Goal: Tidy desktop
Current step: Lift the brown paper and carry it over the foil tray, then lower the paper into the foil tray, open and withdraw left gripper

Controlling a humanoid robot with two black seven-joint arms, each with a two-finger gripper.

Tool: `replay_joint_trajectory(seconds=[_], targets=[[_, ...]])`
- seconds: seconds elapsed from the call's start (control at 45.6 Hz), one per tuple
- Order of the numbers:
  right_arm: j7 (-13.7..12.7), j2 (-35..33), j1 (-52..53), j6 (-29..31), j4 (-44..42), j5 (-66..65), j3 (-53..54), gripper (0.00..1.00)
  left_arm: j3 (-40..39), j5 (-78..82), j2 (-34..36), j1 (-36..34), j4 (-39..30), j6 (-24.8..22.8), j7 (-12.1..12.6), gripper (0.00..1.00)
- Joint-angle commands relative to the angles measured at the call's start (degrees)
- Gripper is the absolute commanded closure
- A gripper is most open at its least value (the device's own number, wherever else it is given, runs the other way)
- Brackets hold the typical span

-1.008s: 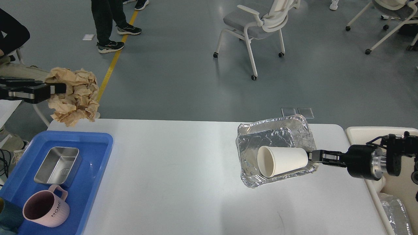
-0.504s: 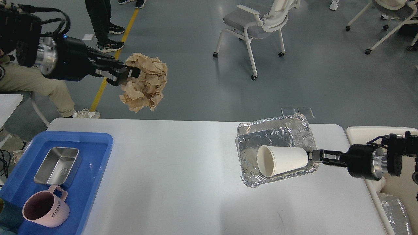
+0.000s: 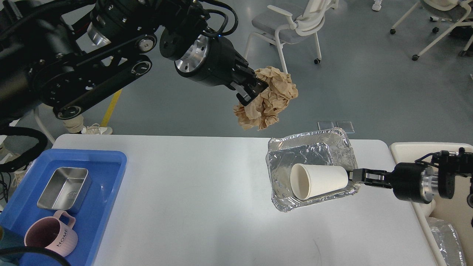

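**Crumpled paper in the air, cup and foil waiting on the right**

The large white worktop with rounded corners (image 3: 207, 199) fills the lower middle of the frame, broad and flat, its centre bare. It is stiff and fixed, so nothing takes hold of it; tidying means lifting the loose things off it.

At upper centre the left pincer (image 3: 255, 90) is clamped on a wad of crumpled brown paper (image 3: 268, 99), which hangs in the air above the far edge of the worktop, just up and left of the crinkled silver foil tray (image 3: 314, 151). The wad looks light and soft; it should squash rather than slip, and any bunched fold gives purchase.

In the foil tray a white paper cup (image 3: 317, 181) lies on its side, mouth toward the left. The right pincer (image 3: 356, 175) is at the cup's base, at the tray's right rim; whether it grips cup, foil or nothing I cannot tell. Both look flimsy and would dent under a hard squeeze.

At lower left a blue plastic tray (image 3: 107, 162) holds a small steel box (image 3: 64, 188) and a pink mug (image 3: 50, 234). A cream-coloured bin (image 3: 406, 147) stands at the right edge.
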Motion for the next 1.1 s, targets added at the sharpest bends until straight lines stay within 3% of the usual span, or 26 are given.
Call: replay_joint_trajectory(seconds=[0.0,0.329,0.548,1.073], targets=[[-0.02,0.09,-0.03,0.06,0.08,-0.07,-0.22,1.0,0.17,1.69,-4.63,-0.53,3.01,0.0,0.14,0.95],[-0.02,0.7,-0.03,0.14,1.4,-0.07,-0.58,1.0,0.35,3.97,-12.55,0.27,7.41,0.33,1.72,0.95],[0.07,1.85,0.06,0.06,2.28,0.01,-0.49,1.0,3.51,3.97,-16.06,0.35,10.22,3.58,2.07,0.94],[0.25,4.75,1.03,0.15,2.45,0.01,-0.75,1.0,3.51,3.89,-19.23,1.76,11.54,4.9,4.27,0.87]])
